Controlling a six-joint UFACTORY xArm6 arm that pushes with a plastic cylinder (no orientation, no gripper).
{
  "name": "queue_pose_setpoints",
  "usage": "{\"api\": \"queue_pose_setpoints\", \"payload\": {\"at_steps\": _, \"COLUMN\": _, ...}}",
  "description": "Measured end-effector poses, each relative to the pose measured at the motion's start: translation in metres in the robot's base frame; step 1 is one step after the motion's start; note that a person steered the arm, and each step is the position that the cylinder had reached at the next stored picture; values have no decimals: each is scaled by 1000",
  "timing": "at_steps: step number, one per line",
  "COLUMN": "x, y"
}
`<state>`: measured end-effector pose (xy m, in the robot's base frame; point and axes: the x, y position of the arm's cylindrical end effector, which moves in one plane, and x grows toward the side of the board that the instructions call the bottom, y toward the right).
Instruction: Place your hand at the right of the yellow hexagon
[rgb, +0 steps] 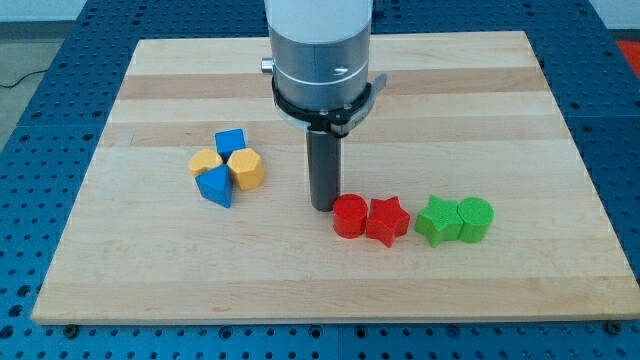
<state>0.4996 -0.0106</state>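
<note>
- The yellow hexagon (246, 169) sits left of centre on the wooden board (500, 90), at the right edge of a tight cluster of four.
- Packed in with it are a blue cube (230, 141) on the far side, a yellow block (205, 162) to its left with a shape I can't pin down, and a blue wedge-like block (215, 186) on the near side.
- My tip (321, 205) is down on the board to the right of the hexagon, apart from it, with bare wood between.
- It's actually tighter to the red cylinder (349, 216); touching or just beside, I can't tell.
- Judgement: the side is right, but closing in leftward on the hexagon looks left to do.
- Further right are a red star (387, 221), a green star-like block (436, 220) and a green cylinder (475, 219).
- No pincer here, just a bare rod, so nothing's released or clenched.
- The arm is cut off at the top, and the rod hides the board behind it.
</note>
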Motion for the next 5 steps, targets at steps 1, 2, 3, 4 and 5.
{"api": "queue_pose_setpoints", "payload": {"at_steps": 1, "x": 6, "y": 0}}
{"api": "queue_pose_setpoints", "payload": {"at_steps": 2, "x": 12, "y": 0}}
{"api": "queue_pose_setpoints", "payload": {"at_steps": 3, "x": 12, "y": 0}}
{"api": "queue_pose_setpoints", "payload": {"at_steps": 4, "x": 12, "y": -5}}
{"api": "queue_pose_setpoints", "payload": {"at_steps": 5, "x": 12, "y": -27}}
